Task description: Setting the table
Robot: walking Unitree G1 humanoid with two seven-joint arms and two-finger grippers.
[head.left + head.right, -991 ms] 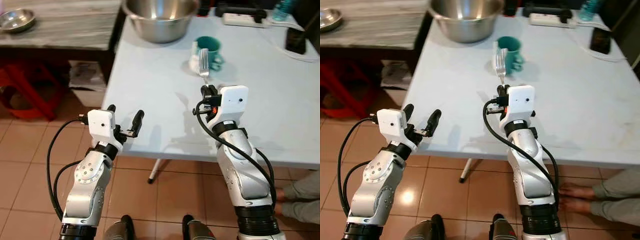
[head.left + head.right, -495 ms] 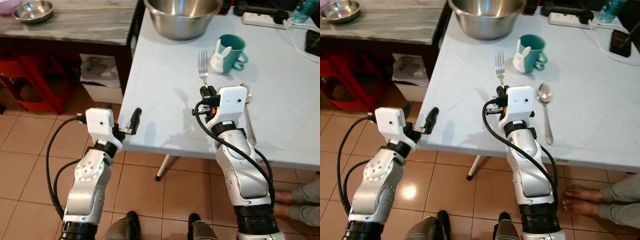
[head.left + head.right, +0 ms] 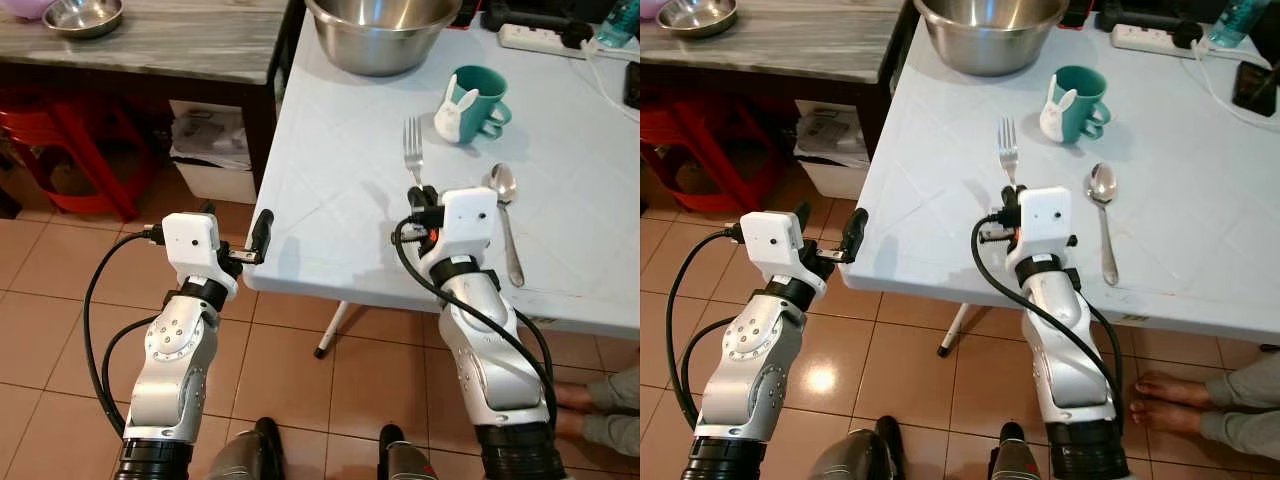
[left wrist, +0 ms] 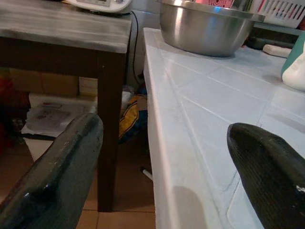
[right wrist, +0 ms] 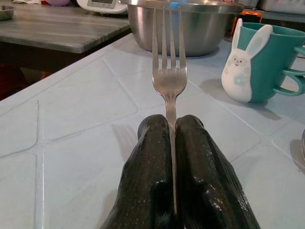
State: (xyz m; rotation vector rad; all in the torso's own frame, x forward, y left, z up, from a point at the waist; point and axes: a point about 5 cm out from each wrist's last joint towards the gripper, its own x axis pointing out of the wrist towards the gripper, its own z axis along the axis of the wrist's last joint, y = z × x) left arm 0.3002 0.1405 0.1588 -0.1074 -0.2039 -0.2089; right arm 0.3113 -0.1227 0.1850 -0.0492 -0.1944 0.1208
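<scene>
The step in hand looks like laying the fork (image 3: 413,143) at a place on the table (image 3: 330,190). The right gripper (image 3: 421,196), right of centre at mid-height in the left eye frame, has its two fingers (image 5: 193,157) pressed together on the fork's handle. The tines reach out past the fingertips toward the top of the frame, the fork's long axis running straight away from the robot in line with the forearm.

From the right wrist view the fork appears level or slightly raised above the tabletop, tines aimed at the steel bowl (image 3: 384,30) at the top centre. Whether the handle already touches the surface I cannot tell.

To the right of the fork lies a spoon (image 3: 507,218), roughly parallel, bowl end away from the robot. Beyond both stands a teal mug (image 3: 477,100) with a white rabbit on its side, upper right of centre.

The next move, as I judge it, calls for lowering the fork flat beside the spoon — kept parallel and apart from it — then opening the fingers and backing away without dragging the handle.

The left gripper (image 3: 240,232) hovers at the table's near-left corner, centre-left of the frame, fingers spread wide and holding nothing.
</scene>
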